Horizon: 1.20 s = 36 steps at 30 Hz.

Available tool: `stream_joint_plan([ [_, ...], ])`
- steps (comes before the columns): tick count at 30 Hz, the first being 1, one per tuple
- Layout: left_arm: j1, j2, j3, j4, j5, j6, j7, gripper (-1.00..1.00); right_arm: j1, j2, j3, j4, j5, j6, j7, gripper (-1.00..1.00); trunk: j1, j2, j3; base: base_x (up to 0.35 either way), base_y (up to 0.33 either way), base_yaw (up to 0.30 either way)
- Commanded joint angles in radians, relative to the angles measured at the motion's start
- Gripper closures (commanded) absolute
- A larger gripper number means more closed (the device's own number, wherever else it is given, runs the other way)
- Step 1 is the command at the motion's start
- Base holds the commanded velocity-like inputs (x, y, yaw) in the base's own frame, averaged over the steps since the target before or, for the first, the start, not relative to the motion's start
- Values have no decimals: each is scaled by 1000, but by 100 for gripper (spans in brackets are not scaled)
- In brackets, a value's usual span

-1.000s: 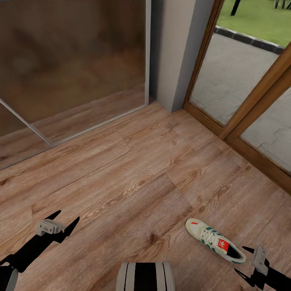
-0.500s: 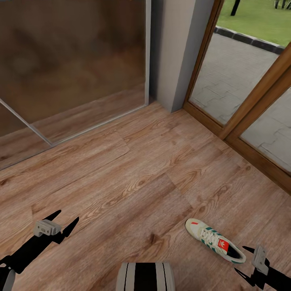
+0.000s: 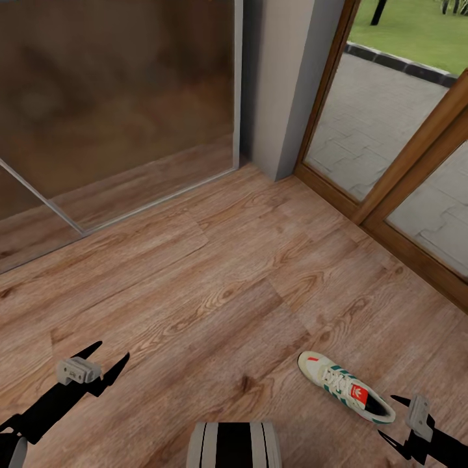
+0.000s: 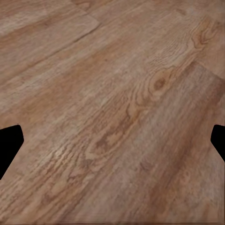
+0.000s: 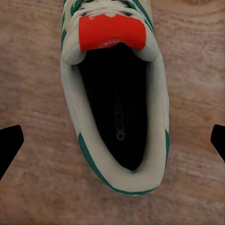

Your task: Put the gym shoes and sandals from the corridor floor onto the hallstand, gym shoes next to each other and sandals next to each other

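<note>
One gym shoe [image 3: 344,387], white with green stripes and a red-orange tongue label, lies on the corridor floor [image 3: 214,279] at the lower right, its heel toward me. My right gripper [image 3: 388,417] hovers open just behind that heel. In the right wrist view the gym shoe's [image 5: 115,108] dark opening sits between the spread fingertips [image 5: 9,145]. My left gripper [image 3: 112,354] is open and empty over bare planks at the lower left, and its wrist view has wood-grain floor [image 4: 112,93] between the fingertips [image 4: 9,145]. The sandals and the hallstand are out of view.
A large tinted glass panel [image 3: 117,97] with a metal frame stands at the back left. A grey wall post [image 3: 286,84] is beside it. Wood-framed glass doors [image 3: 390,195] run along the right, with paving outside. My trunk [image 3: 234,445] shows at the bottom edge.
My left gripper has drifted slightly toward me and to the right. The right gripper and the gym shoe have not moved.
</note>
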Motion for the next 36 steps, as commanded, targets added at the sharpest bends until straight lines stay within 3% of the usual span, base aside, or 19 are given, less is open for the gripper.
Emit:
stream_joint_plan([
  [1,0,0,0,0,0,0,0,-100,0,0,0,0,0,0,0,-100,0,0,0,0,0,0],
  [15,0,2,-3,25,0,-21,-12,-100,-1,-2,0,-1,0,0,0,-100,0,0,0,0,0,0],
  [24,0,3,-2,30,0,-26,-66,-100,-2,-3,0,-2,0,0,0,-100,0,0,0,0,0,0],
  [36,0,2,-1,31,-1,-29,-95,-100,-22,-3,0,-4,1,5,2,-100,0,0,-1,0,0,0],
])
